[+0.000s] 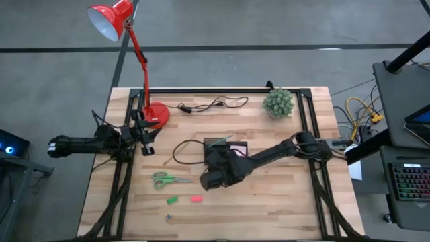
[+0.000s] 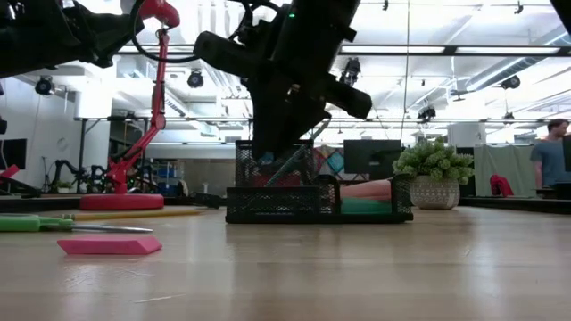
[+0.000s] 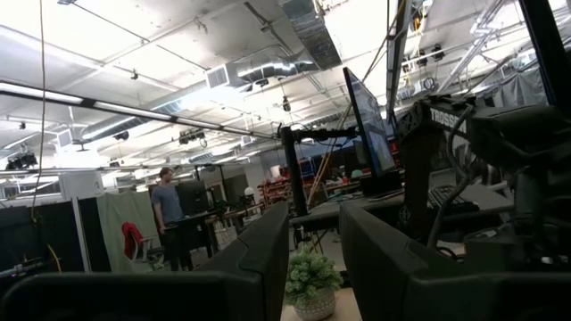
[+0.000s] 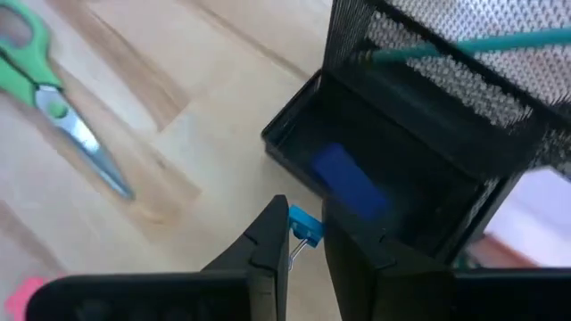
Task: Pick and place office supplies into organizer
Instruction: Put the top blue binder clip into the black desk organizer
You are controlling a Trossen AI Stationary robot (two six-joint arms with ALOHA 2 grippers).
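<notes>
The black mesh organizer (image 1: 227, 146) stands mid-table. A teal pen (image 4: 464, 43) leans in its tall compartment, and a blue piece (image 4: 350, 183) lies in its low compartment. My right gripper (image 1: 211, 179) hovers beside the organizer's near corner, shut on a small blue clip (image 4: 304, 225). Green-handled scissors (image 1: 168, 179), a green piece (image 1: 173, 199) and a pink piece (image 1: 196, 198) lie flat on the table toward its near left. A yellow pencil (image 2: 134, 214) lies on the table. My left gripper (image 3: 312, 259) waits open at the left edge, holding nothing. My right gripper pinches the blue clip's body (image 4: 306, 223) between its two fingertips, at their free ends. The fingers slant downward toward the organizer. The clip is lifted clear of the table, and its thin wire handle (image 4: 295, 251) hangs down between the fingers.
A red lamp stands on its round base (image 1: 158, 114) at the far left. A black cable (image 1: 211, 104) runs along the far side. A potted plant (image 1: 278, 103) sits far right. Bare wood shows near right of the organizer.
</notes>
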